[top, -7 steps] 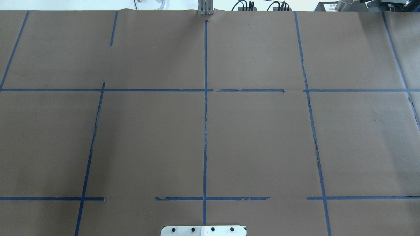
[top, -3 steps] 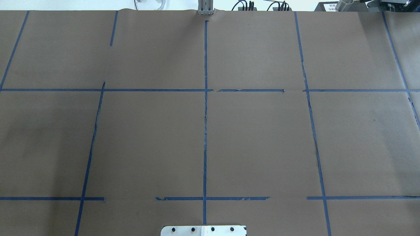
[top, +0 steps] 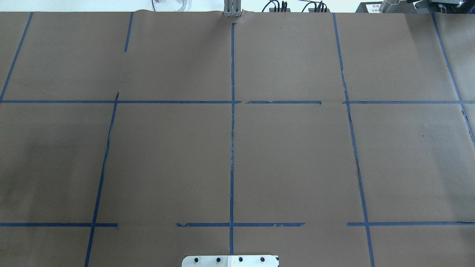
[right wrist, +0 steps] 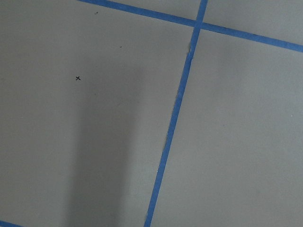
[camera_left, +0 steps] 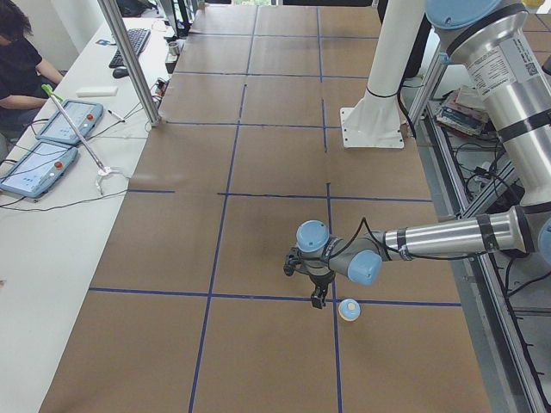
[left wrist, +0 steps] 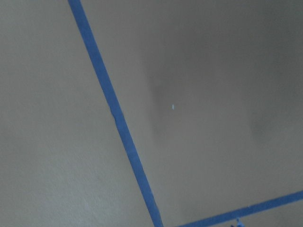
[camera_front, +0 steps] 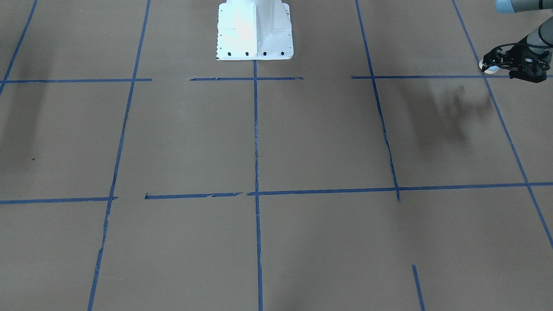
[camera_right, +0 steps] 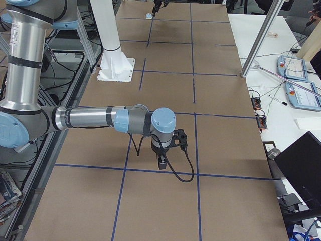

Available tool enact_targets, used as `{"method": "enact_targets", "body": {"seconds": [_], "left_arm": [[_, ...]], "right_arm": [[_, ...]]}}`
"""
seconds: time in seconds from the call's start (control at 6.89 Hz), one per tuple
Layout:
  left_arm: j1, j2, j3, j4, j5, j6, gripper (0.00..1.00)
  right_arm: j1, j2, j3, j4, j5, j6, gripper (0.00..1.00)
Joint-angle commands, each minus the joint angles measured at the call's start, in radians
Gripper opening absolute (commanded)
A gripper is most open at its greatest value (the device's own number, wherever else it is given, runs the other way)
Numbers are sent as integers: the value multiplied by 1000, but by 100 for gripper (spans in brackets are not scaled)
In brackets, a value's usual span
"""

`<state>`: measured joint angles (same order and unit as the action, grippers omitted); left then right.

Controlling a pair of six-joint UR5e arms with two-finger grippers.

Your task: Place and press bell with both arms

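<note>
The bell (camera_left: 348, 310), a small light-blue dome with a cream base, sits on the brown paper near a blue tape line. It also shows at the right edge of the front-facing view (camera_front: 487, 68) and far off in the exterior right view (camera_right: 148, 16). My left gripper (camera_left: 318, 298) hangs just beside it, fingers pointing down; in the front-facing view (camera_front: 492, 63) it overlaps the bell, and I cannot tell whether it is open. My right gripper (camera_right: 161, 163) hovers low over the table's other end; I cannot tell its state. Both wrist views show only paper and tape.
The white pedestal (camera_front: 255, 30) stands at the robot's side of the table. A metal post (camera_left: 129, 60) rises at the far edge, with tablets (camera_left: 52, 142) and a seated operator (camera_left: 21, 60) beyond it. A black laptop (camera_right: 301, 170) sits off the table's edge.
No arm or bell shows in the overhead view. Only a faint shadow on the table's left side has shifted slightly.
</note>
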<state>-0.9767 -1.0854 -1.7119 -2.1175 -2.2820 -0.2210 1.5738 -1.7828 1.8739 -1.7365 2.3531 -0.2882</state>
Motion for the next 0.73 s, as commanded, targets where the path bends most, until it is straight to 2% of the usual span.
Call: {"method": "enact_targets", "body": {"seconds": [0.0, 0.58], "left_arm": [[77, 4, 55, -13, -1, -6, 100], [121, 7, 121, -10, -13, -11, 100]], "right_arm": [[0, -1, 2, 0, 0, 0, 100], [0, -1, 16, 0, -2, 0, 100]]}}
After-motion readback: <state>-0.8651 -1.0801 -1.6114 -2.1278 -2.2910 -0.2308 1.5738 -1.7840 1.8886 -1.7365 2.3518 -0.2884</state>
